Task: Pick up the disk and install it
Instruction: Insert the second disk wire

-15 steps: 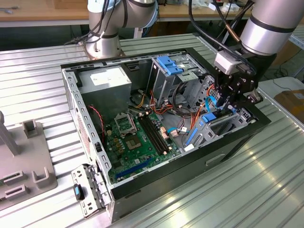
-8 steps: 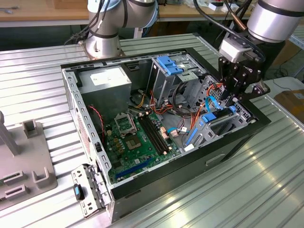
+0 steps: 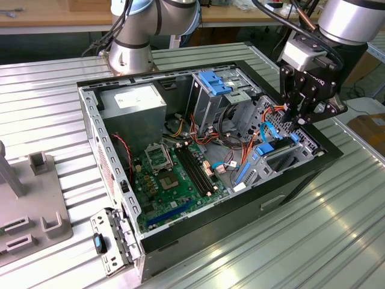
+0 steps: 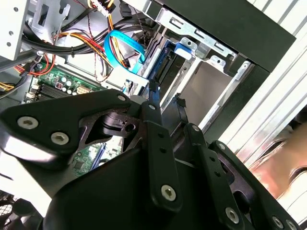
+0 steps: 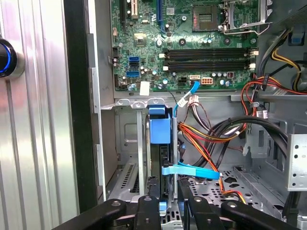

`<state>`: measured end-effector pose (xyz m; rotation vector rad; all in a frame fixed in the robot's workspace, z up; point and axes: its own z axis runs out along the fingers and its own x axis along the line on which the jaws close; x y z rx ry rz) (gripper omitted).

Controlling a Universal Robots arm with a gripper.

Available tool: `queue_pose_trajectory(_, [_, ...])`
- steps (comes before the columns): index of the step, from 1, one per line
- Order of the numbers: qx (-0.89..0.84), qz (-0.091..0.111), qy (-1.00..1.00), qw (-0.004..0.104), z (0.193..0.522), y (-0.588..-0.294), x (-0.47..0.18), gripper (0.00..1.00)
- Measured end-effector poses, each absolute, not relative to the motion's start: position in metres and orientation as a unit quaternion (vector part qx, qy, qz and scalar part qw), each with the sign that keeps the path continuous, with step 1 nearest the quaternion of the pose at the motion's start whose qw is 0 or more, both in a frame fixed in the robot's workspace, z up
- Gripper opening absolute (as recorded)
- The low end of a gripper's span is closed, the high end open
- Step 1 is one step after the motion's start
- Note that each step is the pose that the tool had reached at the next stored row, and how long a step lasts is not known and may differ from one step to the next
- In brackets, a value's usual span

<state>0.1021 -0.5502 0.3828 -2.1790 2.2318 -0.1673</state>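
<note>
The disk [image 3: 278,148], dark grey in a bright blue carrier, stands on edge in the drive bay at the exterior view's right end of the open computer case [image 3: 313,171]. My gripper [image 3: 299,120] hangs right over its upper end. In the first wrist view the disk [image 5: 159,132] runs away from me into the bay, and my gripper [image 5: 168,211] has a black finger on each side of its near end. The second wrist view shows my gripper [image 4: 167,103] part open around the disk [image 4: 166,64], whose dark body sits between the fingers.
A blue flat cable [image 5: 189,170] crosses just beside the disk, with orange and black wire bundles [image 5: 211,136] close by. The green motherboard [image 3: 174,180], a grey power supply [image 3: 135,108] and a silver cage with a blue bracket [image 3: 213,81] fill the case. A grey fixture [image 3: 30,205] sits at the exterior view's left.
</note>
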Motion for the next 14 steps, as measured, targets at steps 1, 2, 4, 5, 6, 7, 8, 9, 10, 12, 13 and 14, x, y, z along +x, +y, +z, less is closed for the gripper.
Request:
queue_pose_trajectory(1, [-0.698,-0.054,0.714,0.009,0.3828,-0.5502,0.1021,0.30])
queue_pose_trajectory(2, [-0.698,-0.054,0.714,0.009,0.3828,-0.5502,0.1021,0.30])
queue_pose_trajectory(4, [-0.698,-0.054,0.714,0.009,0.3828,-0.5502,0.1021,0.30])
queue_pose_trajectory(5, [-0.698,-0.054,0.714,0.009,0.3828,-0.5502,0.1021,0.30])
queue_pose_trajectory(6, [-0.698,-0.054,0.714,0.009,0.3829,-0.5502,0.1021,0.30])
queue_pose_trajectory(7, [-0.698,-0.054,0.714,0.009,0.3829,-0.5502,0.1021,0.30])
queue_pose_trajectory(8, [-0.698,-0.054,0.714,0.009,0.3829,-0.5501,0.1027,0.30])
queue_pose_trajectory(9, [-0.698,-0.054,0.714,0.009,0.3829,-0.5501,0.1031,0.30])
queue_pose_trajectory(10, [-0.699,-0.054,0.713,0.009,0.3830,-0.5500,0.1037,0.30])
queue_pose_trajectory(12, [-0.700,-0.054,0.712,0.009,0.3829,-0.5500,0.1054,0.30])
queue_pose_trajectory(13, [-0.702,-0.054,0.710,0.009,0.3829,-0.5499,0.1069,0.30])
queue_pose_trajectory(14, [-0.703,-0.053,0.709,0.009,0.3829,-0.5498,0.1081,0.30])
